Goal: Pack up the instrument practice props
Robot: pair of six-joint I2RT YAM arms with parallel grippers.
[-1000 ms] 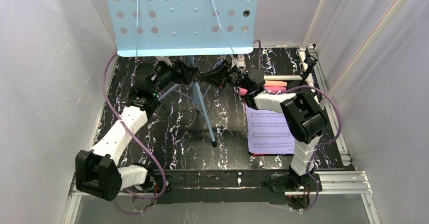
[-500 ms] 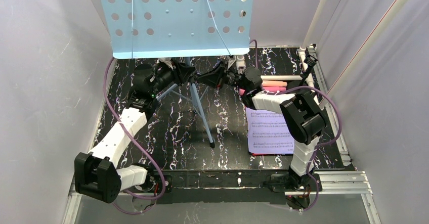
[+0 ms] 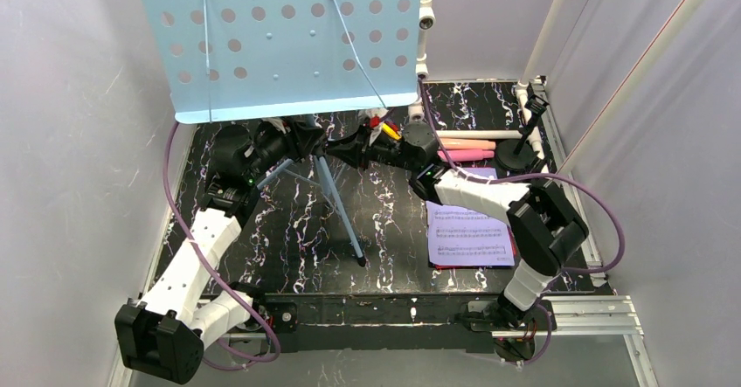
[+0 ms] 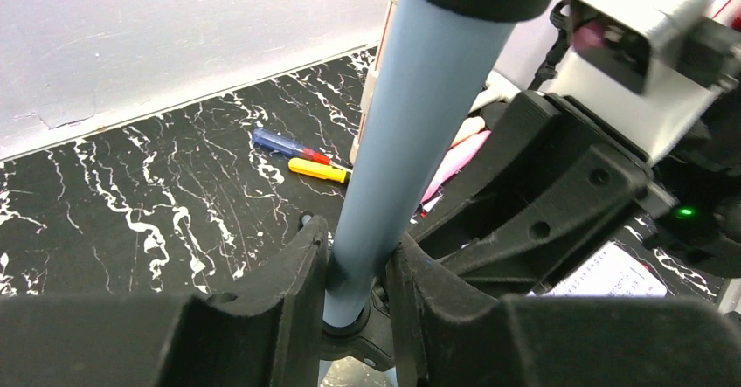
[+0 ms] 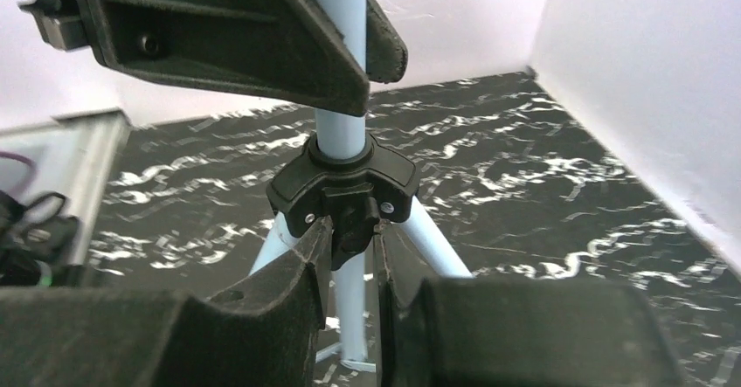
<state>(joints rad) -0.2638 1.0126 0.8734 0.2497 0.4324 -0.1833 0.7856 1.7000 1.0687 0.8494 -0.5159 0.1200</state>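
Observation:
The pale-blue perforated music rack (image 3: 280,38) leans toward the back left on its tripod legs (image 3: 341,212). My left gripper (image 3: 308,141) is shut on the rack's pale-blue pole (image 4: 411,142), just above the black tripod collar. My right gripper (image 3: 347,153) faces it from the right and is shut on the collar's black knob (image 5: 354,221). A lavender sheet-music page (image 3: 467,230) lies on a red page at the right. The pink microphone (image 3: 469,155) and the beige microphone (image 3: 463,143) lie next to a black round-based holder (image 3: 522,153).
A white PVC pipe frame (image 3: 425,20) stands at the back right. A blue-and-red screwdriver (image 4: 284,143) and a yellow screwdriver (image 4: 319,171) lie on the black marbled floor behind the pole. White walls close in on both sides.
The rack has shifted to the left and further down the view with both grippers still on it. The right arm has stretched left, uncovering the microphones and the holder.

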